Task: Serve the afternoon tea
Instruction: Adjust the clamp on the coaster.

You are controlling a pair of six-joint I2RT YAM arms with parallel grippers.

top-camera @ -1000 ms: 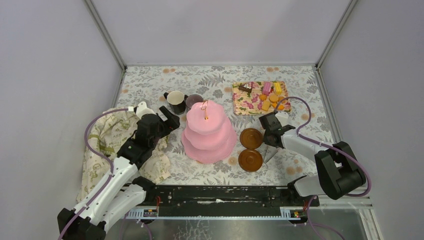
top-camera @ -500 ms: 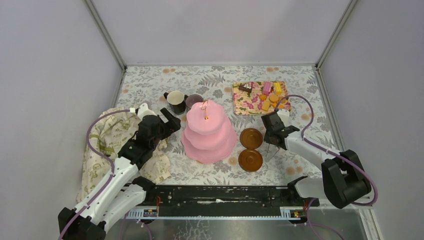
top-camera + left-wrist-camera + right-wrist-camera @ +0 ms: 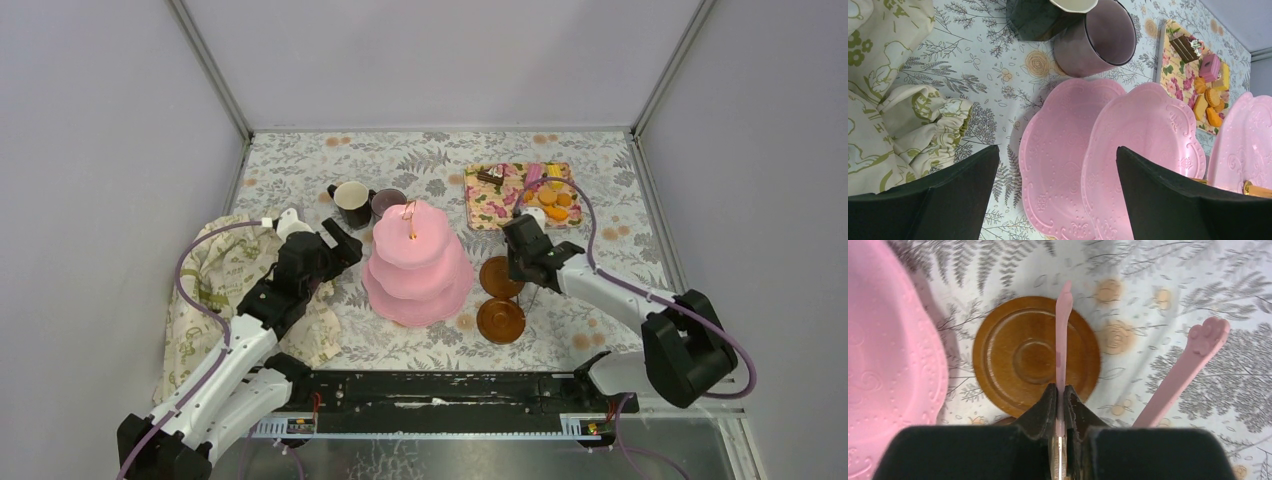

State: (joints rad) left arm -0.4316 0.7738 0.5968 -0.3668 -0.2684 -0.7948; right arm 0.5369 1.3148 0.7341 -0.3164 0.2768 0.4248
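Right gripper (image 3: pixel 1061 395) pinches one arm of pink tongs (image 3: pixel 1064 330) over a saucer (image 3: pixel 1018 355), beside the stand (image 3: pixel 417 265) at mid-table. Left gripper (image 3: pixel 1057 155) gapes wide just left of the stand, near two mugs (image 3: pixel 352 203). Sweets (image 3: pixel 548 200) lie on the tray (image 3: pixel 490 205), back right.
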